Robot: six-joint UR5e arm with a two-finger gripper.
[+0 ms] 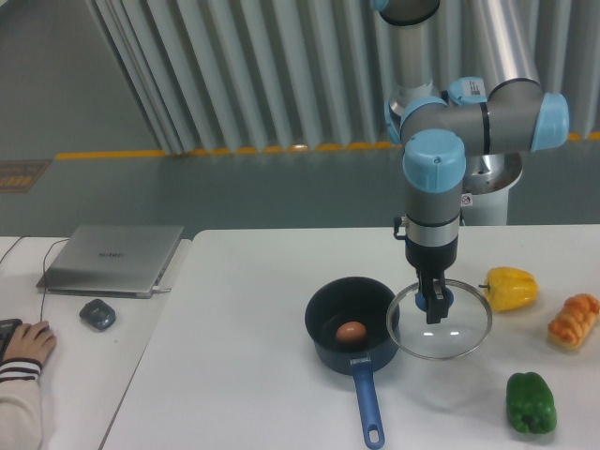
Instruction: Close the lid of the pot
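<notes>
The pincer (pixel 435 309) points straight down and is closed on the small blue knob at the centre of the glass lid (pixel 459 336) — its fingers straddle the knob, which shows only as a bit of blue between them. The lid is tilted slightly, its thin metal rim overlapping the right edge of the saucepan (pixel 330 330). It is lifted clear of the white worktop (pixel 244 375).

The saucepan sits just to the left, open, with a brown egg (pixel 351 331) lying in its bottom and its long blue handle pointing toward the camera.

The step in hand looks like the carry: the lid is gripped but not yet over the saucepan. The next move calls for a short shift to the left, high enough that the lid's rim clears the pot's wall, then levelling the lid and centring it over the opening before lowering — an off-centre drop could leave it perched on one side.

A yellow bell pepper (pixel 511 288) lies near the lid's right edge, not in the path.
</notes>
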